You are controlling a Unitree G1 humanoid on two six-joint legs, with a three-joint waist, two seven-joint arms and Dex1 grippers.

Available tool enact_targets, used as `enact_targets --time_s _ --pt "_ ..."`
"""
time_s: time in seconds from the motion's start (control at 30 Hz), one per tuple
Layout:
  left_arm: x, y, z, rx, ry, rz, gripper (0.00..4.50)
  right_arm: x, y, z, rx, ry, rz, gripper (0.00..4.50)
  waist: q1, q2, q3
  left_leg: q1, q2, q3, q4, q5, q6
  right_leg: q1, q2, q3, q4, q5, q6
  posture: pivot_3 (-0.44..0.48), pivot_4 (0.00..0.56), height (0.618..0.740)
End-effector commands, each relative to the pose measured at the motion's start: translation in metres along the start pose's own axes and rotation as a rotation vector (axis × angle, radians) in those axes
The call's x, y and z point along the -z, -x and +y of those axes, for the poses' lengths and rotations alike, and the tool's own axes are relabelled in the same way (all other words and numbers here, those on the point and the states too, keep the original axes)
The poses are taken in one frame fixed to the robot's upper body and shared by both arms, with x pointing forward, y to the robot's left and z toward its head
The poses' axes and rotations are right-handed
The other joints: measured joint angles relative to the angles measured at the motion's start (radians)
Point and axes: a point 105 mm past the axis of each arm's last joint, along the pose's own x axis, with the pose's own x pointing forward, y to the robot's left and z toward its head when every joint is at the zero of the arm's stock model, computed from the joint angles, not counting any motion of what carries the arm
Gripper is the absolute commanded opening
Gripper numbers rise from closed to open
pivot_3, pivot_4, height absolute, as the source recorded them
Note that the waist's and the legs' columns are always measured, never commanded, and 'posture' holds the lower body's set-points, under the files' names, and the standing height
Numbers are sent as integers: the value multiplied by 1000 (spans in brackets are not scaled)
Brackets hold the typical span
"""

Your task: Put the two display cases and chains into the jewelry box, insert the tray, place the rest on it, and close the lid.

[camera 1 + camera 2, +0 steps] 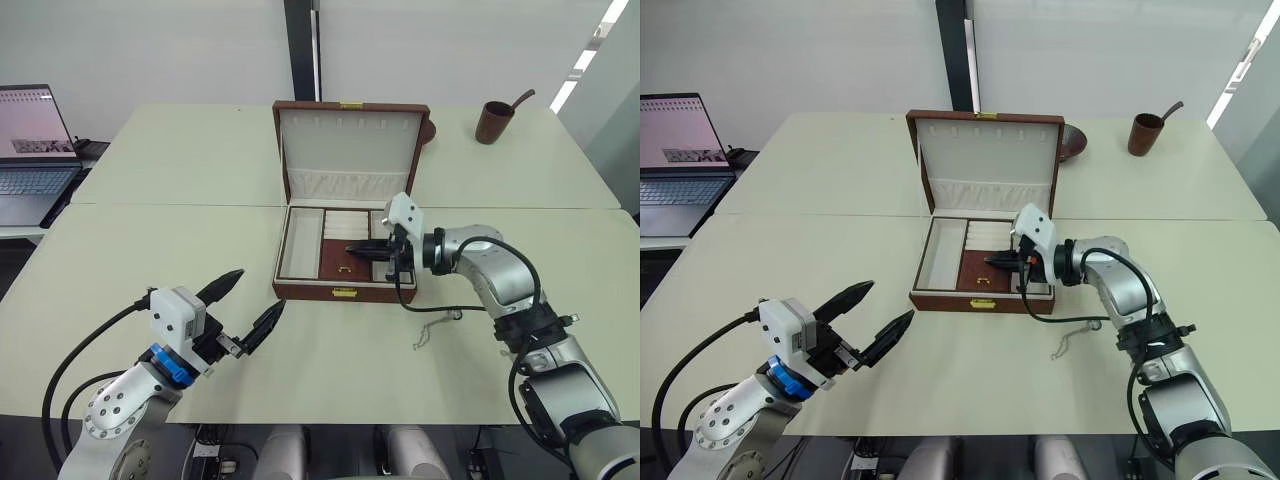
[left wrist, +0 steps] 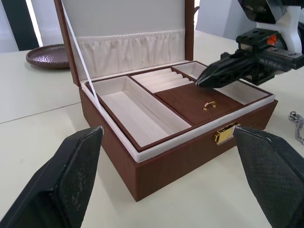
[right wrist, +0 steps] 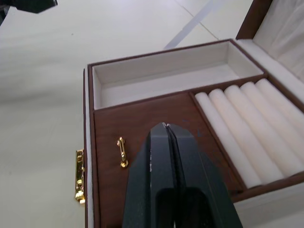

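Observation:
The brown jewelry box (image 1: pixel 345 292) stands open mid-table with its white-lined lid (image 1: pixel 348 140) upright. A compartmented tray (image 2: pixel 142 111) sits in it, with a long bin, ring rolls (image 3: pixel 242 123) and a wooden panel with a gold handle (image 3: pixel 122 152). Shut and holding nothing, my right gripper (image 1: pixel 352 248) hovers just above that panel. To the box's front left, my left gripper (image 1: pixel 260 290) is open above the table. One chain (image 1: pixel 437 320) lies on the table by the box's front right corner. The display cases are out of view.
A brown plate (image 2: pixel 47 54) lies behind the box's right side. A brown cup with a spoon (image 1: pixel 495 122) stands at the far right, and a laptop (image 1: pixel 35 150) is on a side desk at left. The table's front edge (image 1: pixel 330 418) runs close to my arms.

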Motion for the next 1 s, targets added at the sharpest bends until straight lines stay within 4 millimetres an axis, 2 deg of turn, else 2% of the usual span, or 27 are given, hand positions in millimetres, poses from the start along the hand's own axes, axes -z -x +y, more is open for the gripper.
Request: enact_targets --time_s 0.03,0.17,0.3,0.37,0.47,0.57,0.7,0.8,0.9,1.0 --pt "-7 -5 -1 22 -18 -34 4500 2 0 1 0 35 5 29 0 0 0 0 0 0 0 0 0 0 0 0 0 0 0 0 150 740" --pt "-7 -7 -1 36 -21 -33 4500 5 0 4 -14 31 2 29 0 0 0 0 0 0 0 0 0 0 0 0 0 0 0 0 150 740" --pt "-11 -7 1 37 -4 -43 4500 -17 9 1 -13 20 -111 29 0 0 0 0 0 0 0 0 0 0 0 0 0 0 0 0 150 740" --pt "-13 -8 5 37 -16 -38 4500 -28 23 -4 6 21 -160 29 1 0 0 0 0 -1 0 0 0 0 0 0 0 0 0 0 150 740" --pt "-14 -6 13 32 -14 -22 4500 -32 47 -10 32 2 -192 579 3 0 0 0 0 -1 0 0 0 0 0 0 0 0 0 0 150 740" --pt "-13 -4 23 21 0 1 4500 -21 77 -17 65 -34 -143 1361 6 0 0 0 0 -1 0 0 0 1 -1 0 0 0 0 0 150 740" --pt "-12 1 40 6 31 39 4500 -5 121 -27 182 -60 -107 2495 4 0 0 0 0 0 0 0 0 1 0 -1 -1 0 0 0 150 740" --pt "-12 10 61 -36 13 69 4500 13 152 -30 284 -84 -73 3282 4 0 0 0 0 1 0 0 0 0 0 -1 0 0 0 0 150 740" --pt "-13 22 82 -86 -3 97 4500 33 176 -30 350 -87 13 4302 0 0 0 0 0 3 0 0 0 0 1 0 0 0 0 0 150 740" --pt "-13 40 103 -134 -29 148 4500 52 204 -33 451 -126 44 4435 -2 0 0 0 0 4 0 0 0 0 1 1 0 0 0 0 150 740"
